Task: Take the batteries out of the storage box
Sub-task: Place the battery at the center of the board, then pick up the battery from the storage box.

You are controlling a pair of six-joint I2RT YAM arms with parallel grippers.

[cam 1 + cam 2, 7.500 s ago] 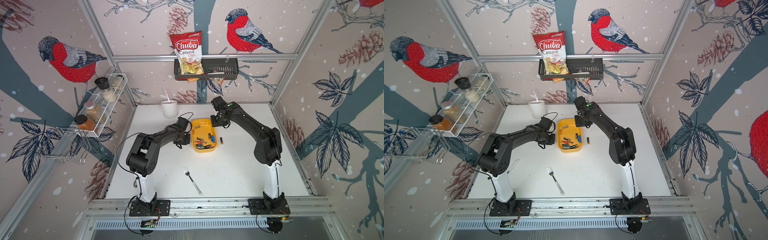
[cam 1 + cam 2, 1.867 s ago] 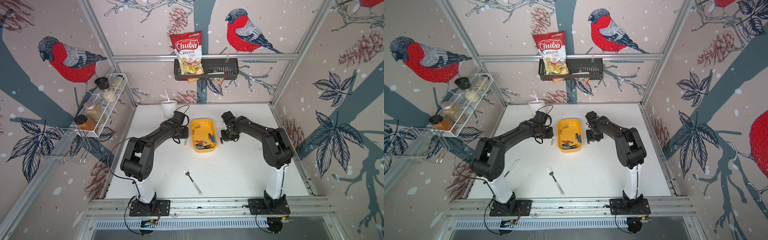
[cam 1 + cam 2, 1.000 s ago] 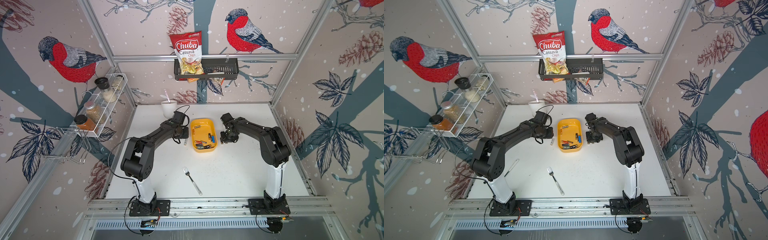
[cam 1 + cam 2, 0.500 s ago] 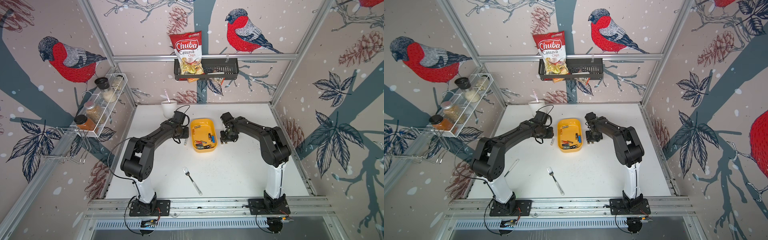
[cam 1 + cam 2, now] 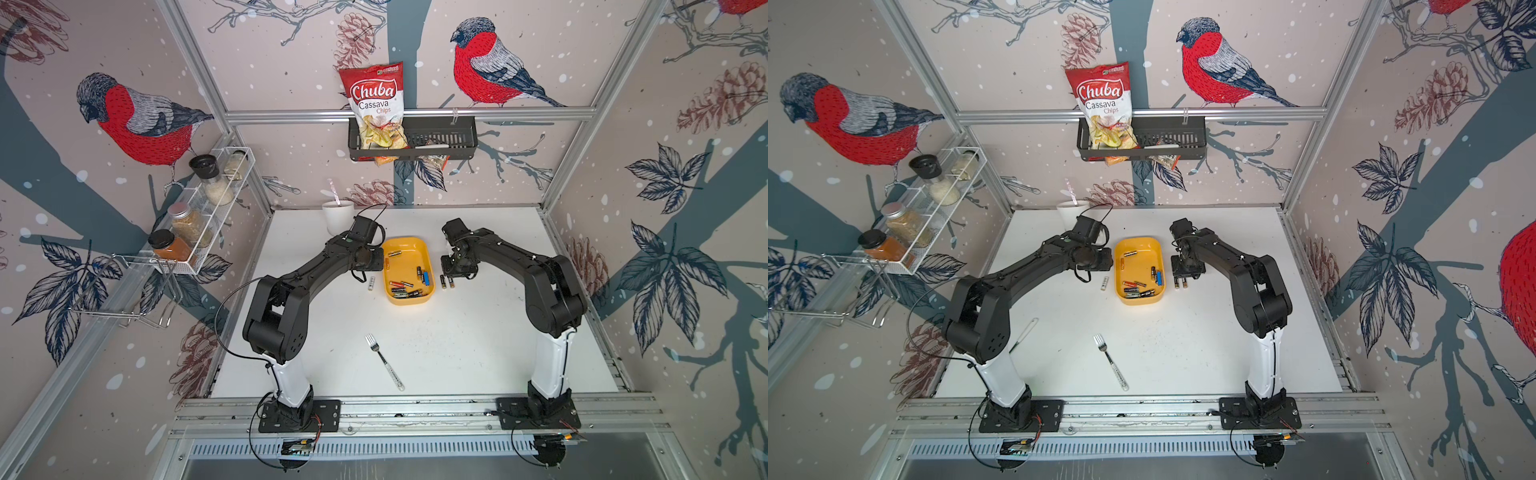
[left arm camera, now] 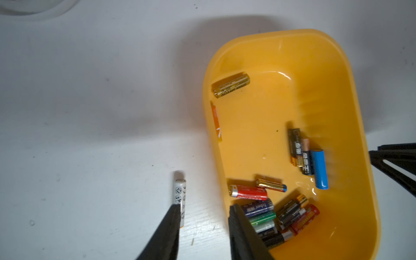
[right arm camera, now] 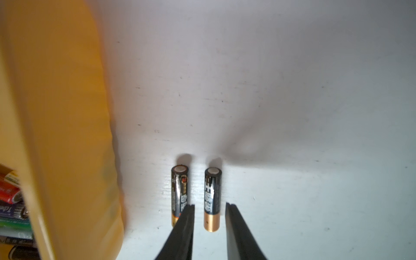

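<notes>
The yellow storage box (image 5: 409,249) (image 5: 1139,249) (image 6: 315,67) sits mid-table with several batteries (image 6: 281,216) in it, mostly piled at its near end. A blue one (image 6: 319,168) and a gold one (image 6: 230,85) lie apart. My left gripper (image 6: 203,210) hangs open over the table beside the box's left wall, holding nothing. A white battery (image 6: 180,193) (image 5: 371,283) lies below one finger. My right gripper (image 7: 209,205) is open on the box's right side. It straddles a black copper-ended battery (image 7: 212,195) on the table with a gap on each side. A second black battery (image 7: 179,193) lies next to it.
A white mug (image 5: 338,216) stands at the back, close behind my left wrist. A fork (image 5: 384,361) lies toward the front. On the left wall hangs a wire rack (image 5: 199,212) with spice jars. A black basket (image 5: 440,137) with a chips bag hangs on the back wall.
Both grippers have left the box for its two sides. A white battery now lies left of it and a second black one right. Over the last second both grippers rose a little.
</notes>
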